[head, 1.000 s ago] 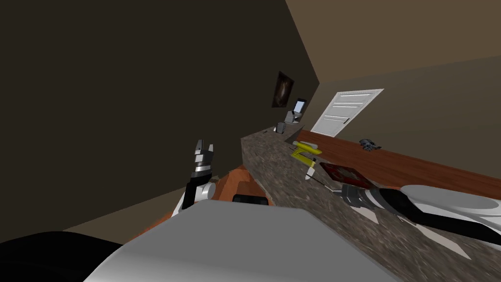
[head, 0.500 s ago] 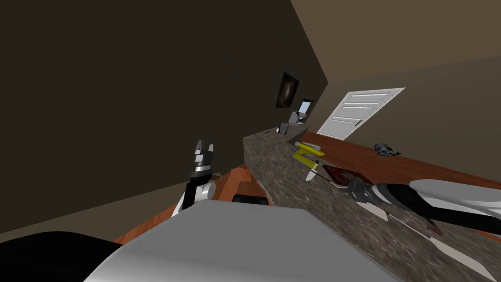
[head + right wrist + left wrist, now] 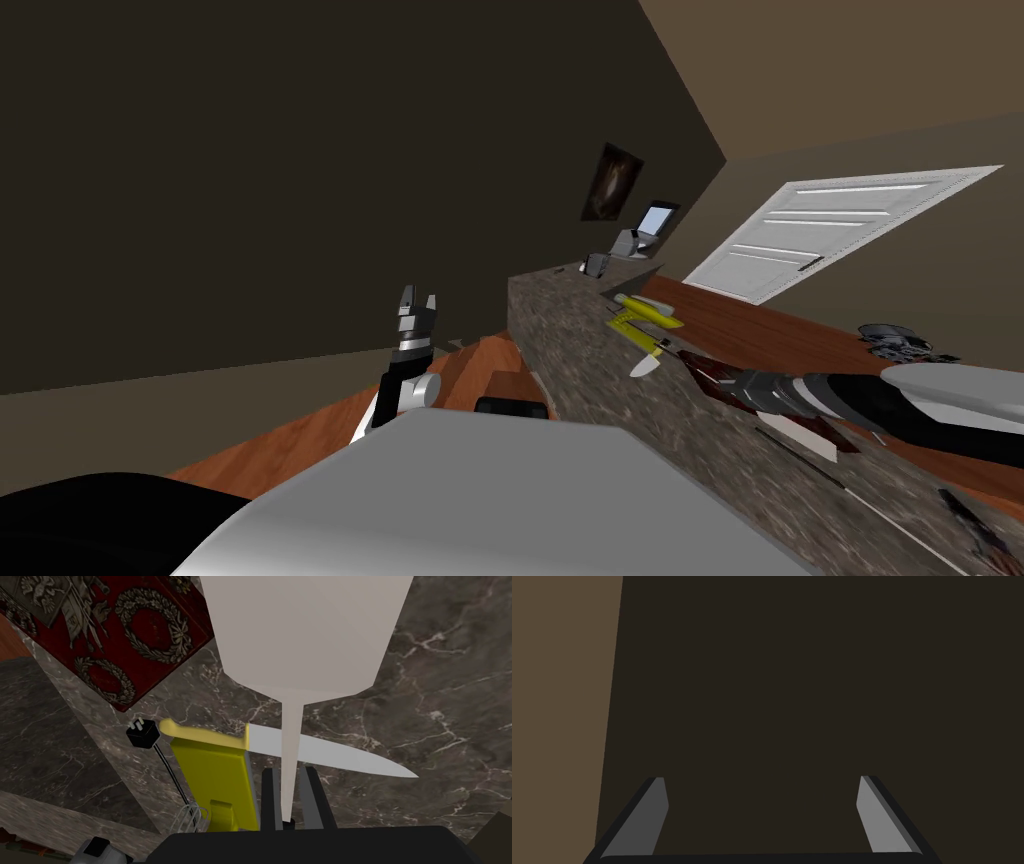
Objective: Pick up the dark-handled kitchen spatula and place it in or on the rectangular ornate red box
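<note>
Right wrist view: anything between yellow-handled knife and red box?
Bare marble counter, per the right wrist view; a black plug sits just off the handle end of the knife.

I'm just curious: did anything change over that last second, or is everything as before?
Mostly my own view swung: the white door slid rightward and looks larger. My right hand, shut on the spatula, seems to have edged forward, so its arm now covers much of the ornate red box on the stone counter. My left hand stayed raised and open, and the yellow-handled knife lies where it did.
</note>
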